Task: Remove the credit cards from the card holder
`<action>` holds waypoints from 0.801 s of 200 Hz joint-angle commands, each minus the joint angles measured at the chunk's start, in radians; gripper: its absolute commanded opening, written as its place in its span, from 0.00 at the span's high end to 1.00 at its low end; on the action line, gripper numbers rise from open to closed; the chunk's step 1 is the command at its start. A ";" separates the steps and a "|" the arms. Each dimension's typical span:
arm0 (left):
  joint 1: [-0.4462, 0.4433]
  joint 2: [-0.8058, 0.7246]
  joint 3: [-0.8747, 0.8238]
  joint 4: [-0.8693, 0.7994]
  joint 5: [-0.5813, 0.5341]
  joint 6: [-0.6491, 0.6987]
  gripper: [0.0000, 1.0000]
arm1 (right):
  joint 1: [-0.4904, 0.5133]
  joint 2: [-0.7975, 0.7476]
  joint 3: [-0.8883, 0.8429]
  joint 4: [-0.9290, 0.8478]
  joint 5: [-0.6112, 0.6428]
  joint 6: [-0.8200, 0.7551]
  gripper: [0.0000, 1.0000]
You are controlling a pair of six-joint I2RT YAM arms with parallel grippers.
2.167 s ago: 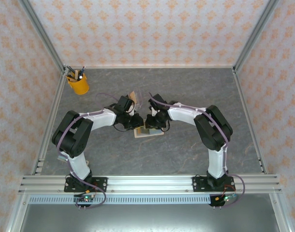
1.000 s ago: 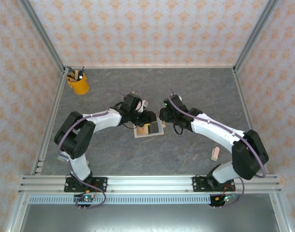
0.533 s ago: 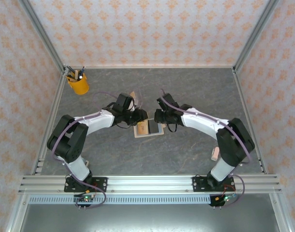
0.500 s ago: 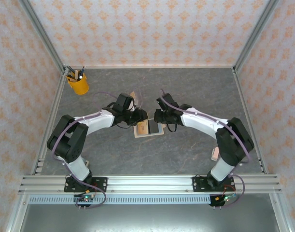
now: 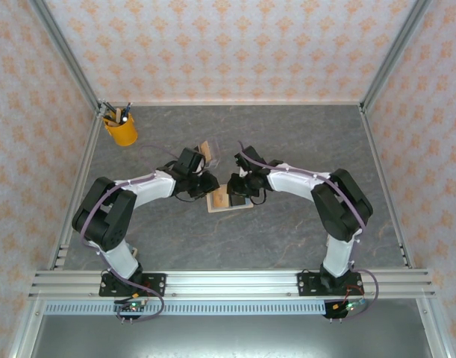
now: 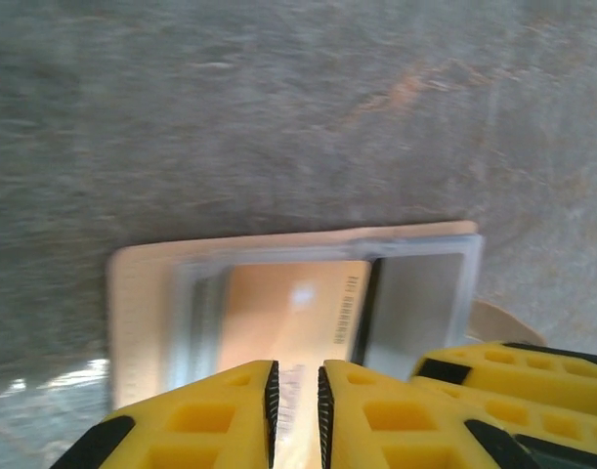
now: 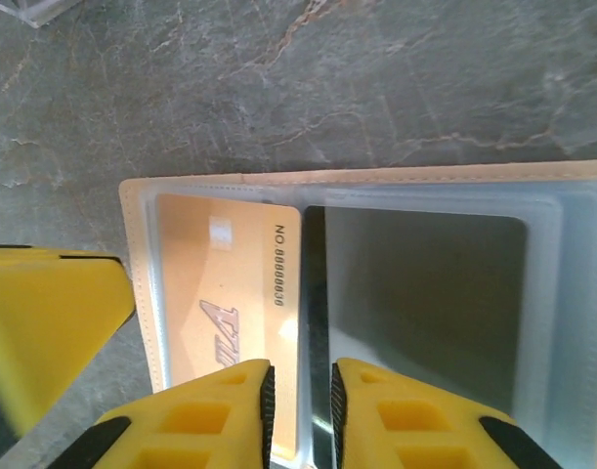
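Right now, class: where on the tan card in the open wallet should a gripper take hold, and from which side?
Grip the tan card by its inner long edge, beside the wallet's fold. That edge looks free of the clear sleeve, while the other edges seem tucked in, so come from the fold side and slide it out.

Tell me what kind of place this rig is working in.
Probably a staged test cell, not a real room: aluminium frame rails edge a grey stone-look table, with patterned wallpaper panels around it. A yellow pen cup and the open card holder look like props.
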 commanded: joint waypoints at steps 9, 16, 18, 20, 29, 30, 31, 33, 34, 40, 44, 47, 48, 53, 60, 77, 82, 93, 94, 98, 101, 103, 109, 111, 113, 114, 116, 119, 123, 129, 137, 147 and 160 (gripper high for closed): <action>0.024 -0.022 -0.036 0.001 -0.033 -0.025 0.79 | -0.002 0.019 -0.004 0.098 -0.053 0.085 0.77; 0.024 -0.019 -0.035 0.001 -0.032 -0.026 0.80 | -0.002 0.025 -0.004 0.105 -0.056 0.094 0.77; 0.024 -0.018 -0.035 0.002 -0.031 -0.025 0.80 | -0.002 0.027 -0.004 0.107 -0.056 0.095 0.77; 0.024 -0.017 -0.036 0.003 -0.030 -0.027 0.80 | -0.002 0.029 -0.003 0.109 -0.056 0.097 0.77; 0.025 -0.012 -0.035 0.006 -0.025 -0.027 0.81 | -0.002 0.034 -0.004 0.111 -0.055 0.104 0.77; 0.026 -0.011 -0.034 0.006 -0.025 -0.026 0.81 | -0.002 0.034 -0.004 0.111 -0.054 0.106 0.77; 0.025 -0.010 -0.034 0.006 -0.025 -0.026 0.81 | -0.002 0.035 -0.005 0.112 -0.054 0.106 0.77; 0.025 -0.009 -0.034 0.005 -0.023 -0.027 0.81 | -0.002 0.036 -0.005 0.113 -0.054 0.105 0.77; 0.024 -0.009 -0.033 0.005 -0.023 -0.027 0.81 | -0.002 0.036 -0.005 0.112 -0.053 0.105 0.77; 0.024 -0.006 -0.032 0.004 -0.021 -0.026 0.81 | -0.002 0.039 -0.006 0.112 -0.047 0.108 0.77; 0.025 -0.004 -0.031 0.004 -0.020 -0.025 0.81 | -0.002 0.039 -0.006 0.111 -0.043 0.108 0.77; 0.024 -0.004 -0.031 0.005 -0.019 -0.025 0.81 | -0.002 0.039 -0.006 0.109 -0.038 0.110 0.77; 0.024 -0.004 -0.031 0.004 -0.018 -0.025 0.81 | -0.002 0.039 -0.006 0.109 -0.037 0.110 0.77; 0.024 -0.002 -0.030 0.005 -0.017 -0.026 0.81 | -0.002 0.041 -0.006 0.109 -0.029 0.111 0.77; 0.024 0.000 -0.030 0.005 -0.014 -0.026 0.82 | -0.002 0.043 -0.006 0.109 -0.023 0.111 0.77; 0.025 0.003 -0.027 0.000 -0.013 -0.024 0.83 | -0.004 0.054 -0.004 0.110 -0.022 0.119 0.77; 0.024 0.003 -0.025 -0.004 -0.015 -0.024 0.83 | -0.005 0.057 -0.004 0.109 -0.024 0.120 0.77; 0.024 0.006 -0.022 -0.015 -0.019 -0.021 0.83 | -0.007 0.063 -0.004 0.108 -0.022 0.123 0.77; 0.024 0.006 -0.022 -0.016 -0.019 -0.021 0.83 | -0.007 0.063 -0.005 0.109 -0.022 0.124 0.77; 0.024 0.008 -0.021 -0.018 -0.020 -0.020 0.84 | -0.007 0.065 -0.006 0.111 -0.021 0.124 0.77; 0.025 0.009 -0.021 -0.020 -0.021 -0.021 0.84 | -0.007 0.066 -0.005 0.108 -0.021 0.124 0.77; 0.024 0.010 -0.021 -0.022 -0.021 -0.020 0.84 | -0.007 0.067 -0.006 0.109 -0.021 0.124 0.77; 0.025 0.014 -0.019 -0.026 -0.021 -0.021 0.84 | -0.009 0.069 -0.006 0.105 -0.018 0.124 0.77; 0.025 0.015 -0.020 -0.027 -0.021 -0.020 0.84 | -0.009 0.070 -0.006 0.103 -0.016 0.124 0.77; 0.024 0.016 -0.019 -0.028 -0.021 -0.020 0.84 | -0.009 0.070 -0.007 0.103 -0.015 0.124 0.77; 0.024 0.017 -0.019 -0.029 -0.021 -0.020 0.84 | -0.009 0.071 -0.006 0.102 -0.015 0.124 0.77; 0.024 0.019 -0.020 -0.030 -0.020 -0.019 0.84 | -0.009 0.071 -0.006 0.102 -0.014 0.123 0.77; 0.024 0.021 -0.019 -0.032 -0.020 -0.019 0.84 | -0.010 0.072 -0.007 0.102 -0.014 0.122 0.77; 0.025 0.024 -0.019 -0.035 -0.020 -0.019 0.84 | -0.010 0.073 -0.008 0.103 -0.013 0.122 0.77; 0.024 0.028 -0.016 -0.039 -0.020 -0.019 0.84 | -0.010 0.075 -0.006 0.099 -0.012 0.121 0.77; 0.024 0.034 -0.014 -0.049 -0.021 -0.016 0.85 | -0.010 0.078 -0.006 0.097 -0.011 0.119 0.77; 0.025 0.039 -0.010 -0.061 -0.023 -0.010 0.85 | -0.010 0.083 -0.005 0.089 -0.008 0.117 0.77; 0.025 0.042 -0.013 -0.065 -0.027 -0.007 0.85 | -0.011 0.091 -0.004 0.085 -0.010 0.112 0.77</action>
